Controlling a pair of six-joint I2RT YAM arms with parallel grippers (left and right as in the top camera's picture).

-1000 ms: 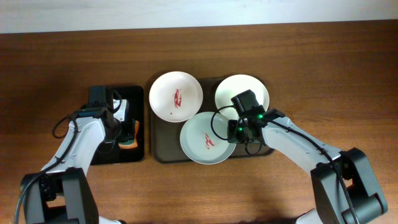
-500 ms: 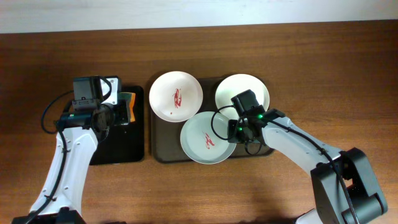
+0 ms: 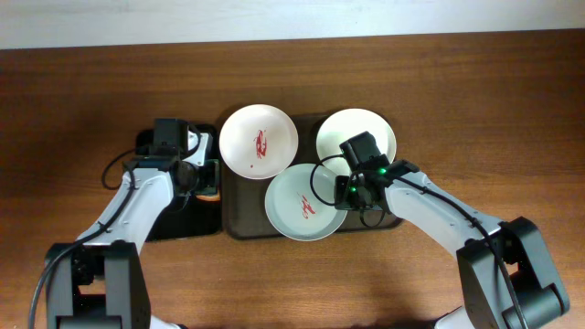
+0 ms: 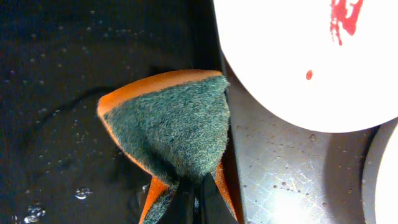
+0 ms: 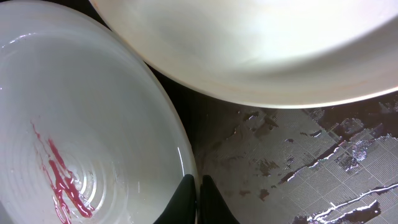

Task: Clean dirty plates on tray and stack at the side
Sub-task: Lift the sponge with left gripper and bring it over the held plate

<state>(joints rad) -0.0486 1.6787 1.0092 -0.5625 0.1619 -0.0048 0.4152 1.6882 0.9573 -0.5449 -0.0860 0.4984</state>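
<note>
Three plates lie on the dark brown tray [image 3: 239, 224]. The far left plate [image 3: 259, 140] and the near middle plate [image 3: 302, 203] carry red smears; the far right plate [image 3: 358, 133] looks plain. My left gripper [image 3: 209, 179] is shut on an orange and green sponge [image 4: 177, 124], pressed on the black tray along its right edge, beside the far left plate [image 4: 311, 56]. My right gripper [image 5: 197, 196] is shut on the right rim of the near middle plate [image 5: 74, 143], next to the far right plate [image 5: 261, 43].
A smaller black tray [image 3: 155, 228], wet with droplets, stands left of the brown tray [image 4: 286, 168]. Bare wooden table [image 3: 457, 73] lies all around. The brown tray's floor [image 5: 298, 155] is wet.
My left arm has wiped the sponge over the black tray, swung up, then come right to the brown tray's left edge. The right arm and plates have not moved.
</note>
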